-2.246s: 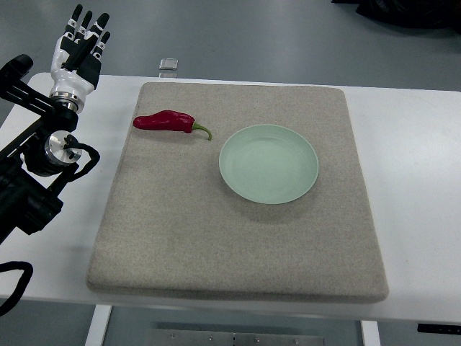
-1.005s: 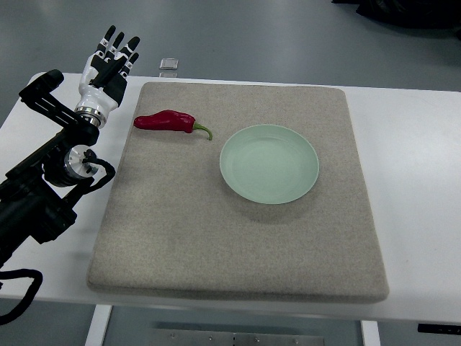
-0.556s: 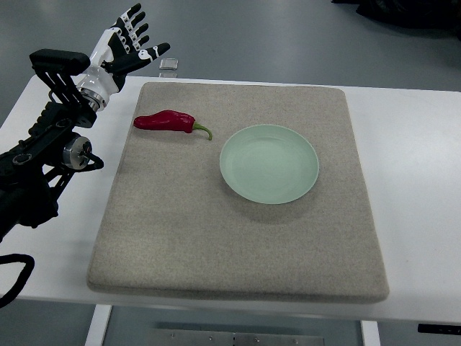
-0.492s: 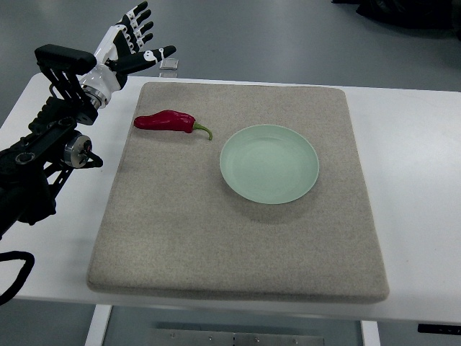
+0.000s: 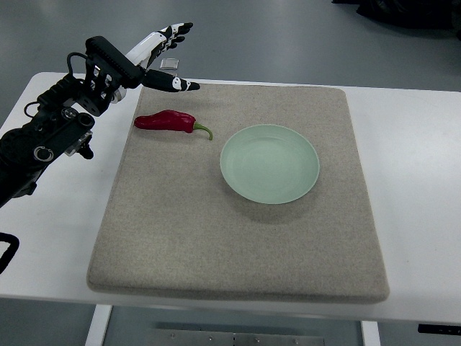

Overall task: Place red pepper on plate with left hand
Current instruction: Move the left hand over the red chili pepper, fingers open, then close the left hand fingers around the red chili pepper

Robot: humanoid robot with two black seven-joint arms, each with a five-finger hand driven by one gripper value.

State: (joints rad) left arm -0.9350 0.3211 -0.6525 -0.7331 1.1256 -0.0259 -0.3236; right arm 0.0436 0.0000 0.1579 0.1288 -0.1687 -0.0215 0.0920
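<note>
The left robot hand [image 5: 160, 56], fingers spread and empty, hovers above the red pepper [image 5: 166, 121] lying on the mat [image 5: 238, 238] beside the plate [image 5: 269, 163]. It should descend squarely over the pepper's thick middle.

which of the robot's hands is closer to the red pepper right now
Left. The left hand hovers open just beyond the red pepper, at the mat's far left corner, not touching it. The right hand is not in view.

One camera — steeply down over table [image 5: 403, 144].
</note>
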